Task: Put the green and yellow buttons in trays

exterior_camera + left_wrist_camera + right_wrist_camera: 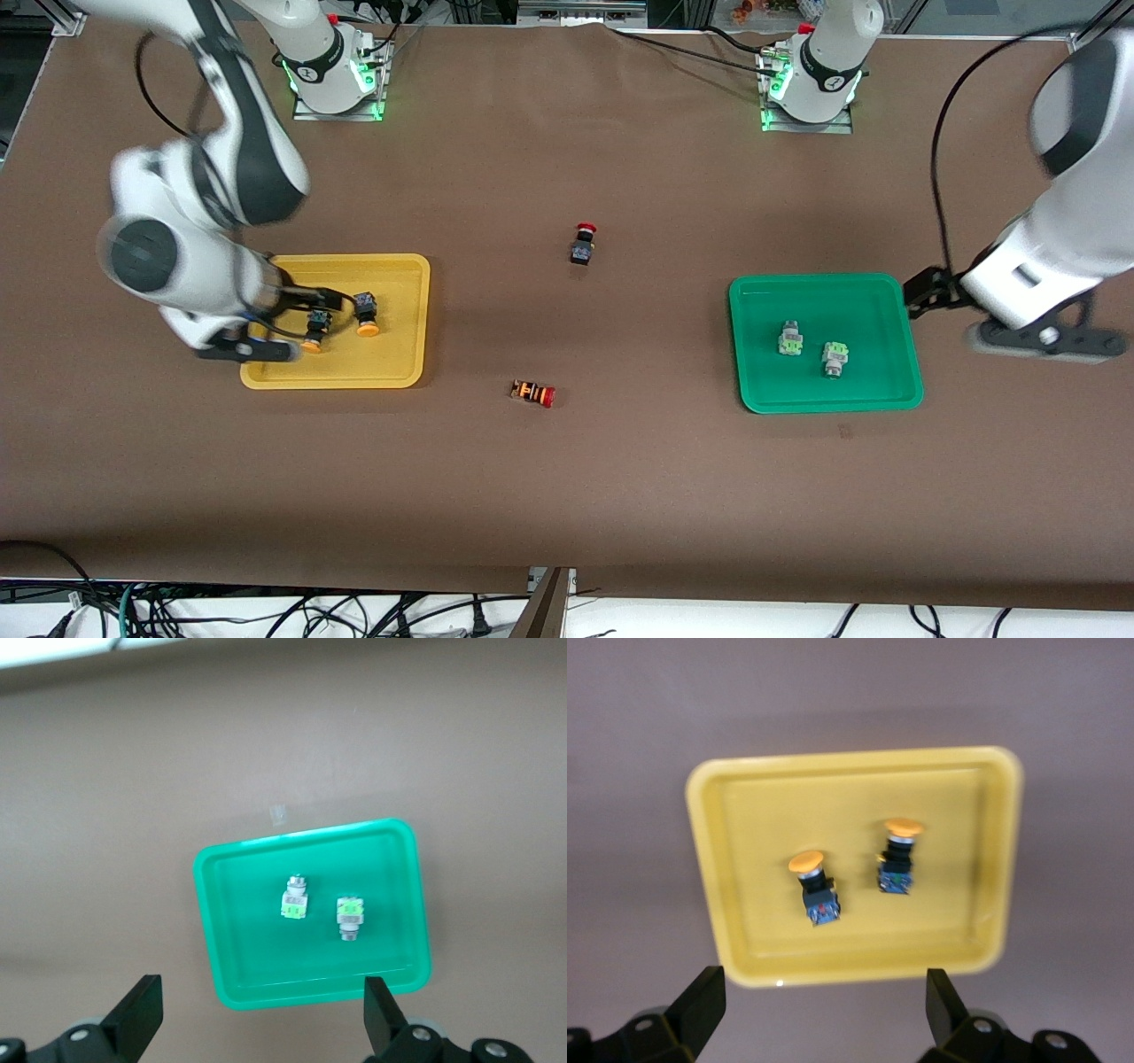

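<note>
Two yellow-capped black buttons (365,315) (315,330) lie in the yellow tray (416,319); the right wrist view shows them (816,886) (898,855) in that tray (709,859). Two green-based whitish buttons (790,338) (834,357) lie in the green tray (904,354); the left wrist view shows them (294,898) (350,916) in that tray (213,921). My right gripper (244,348) (824,1010) hangs open and empty over the yellow tray's edge at the right arm's end. My left gripper (1045,341) (263,1019) hangs open and empty over the table beside the green tray.
A black switch with a red cap (582,243) stands on the table between the trays. An orange-striped switch with a red cap (533,392) lies nearer to the front camera. Brown cloth covers the table.
</note>
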You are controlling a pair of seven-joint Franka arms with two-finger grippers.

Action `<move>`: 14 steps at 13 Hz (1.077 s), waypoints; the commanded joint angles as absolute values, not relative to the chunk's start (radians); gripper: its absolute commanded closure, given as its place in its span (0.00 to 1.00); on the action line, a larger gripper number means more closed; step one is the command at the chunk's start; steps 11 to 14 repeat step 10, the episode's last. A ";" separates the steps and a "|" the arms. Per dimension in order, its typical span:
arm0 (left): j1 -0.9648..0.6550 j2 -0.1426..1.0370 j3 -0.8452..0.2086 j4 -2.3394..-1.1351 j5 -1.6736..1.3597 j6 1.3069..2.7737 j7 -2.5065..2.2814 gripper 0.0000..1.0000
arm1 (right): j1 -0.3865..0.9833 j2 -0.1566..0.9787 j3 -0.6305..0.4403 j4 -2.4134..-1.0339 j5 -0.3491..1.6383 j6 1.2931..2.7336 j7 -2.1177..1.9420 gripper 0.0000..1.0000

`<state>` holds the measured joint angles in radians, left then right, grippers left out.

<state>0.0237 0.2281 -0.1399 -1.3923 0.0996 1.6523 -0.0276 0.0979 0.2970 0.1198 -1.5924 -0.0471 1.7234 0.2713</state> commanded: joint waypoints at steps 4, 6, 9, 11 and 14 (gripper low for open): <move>0.037 -0.011 -0.087 -1.583 0.009 1.628 -0.028 0.00 | 0.086 0.178 0.132 -1.431 -0.045 1.450 0.256 0.00; 0.037 -0.055 -0.086 -1.643 0.005 1.608 -0.031 0.00 | 0.084 0.132 0.088 -1.407 -0.040 1.443 0.242 0.00; 0.037 -0.043 -0.086 -1.628 0.011 1.556 -0.015 0.00 | 0.083 0.081 0.090 -1.410 -0.043 1.419 0.216 0.00; 0.037 -0.043 -0.086 -1.626 0.014 1.557 -0.015 0.00 | 0.083 0.083 0.092 -1.410 -0.046 1.395 0.192 0.00; 0.037 -0.043 -0.086 -1.626 0.014 1.557 -0.015 0.00 | 0.083 0.083 0.092 -1.410 -0.046 1.395 0.192 0.00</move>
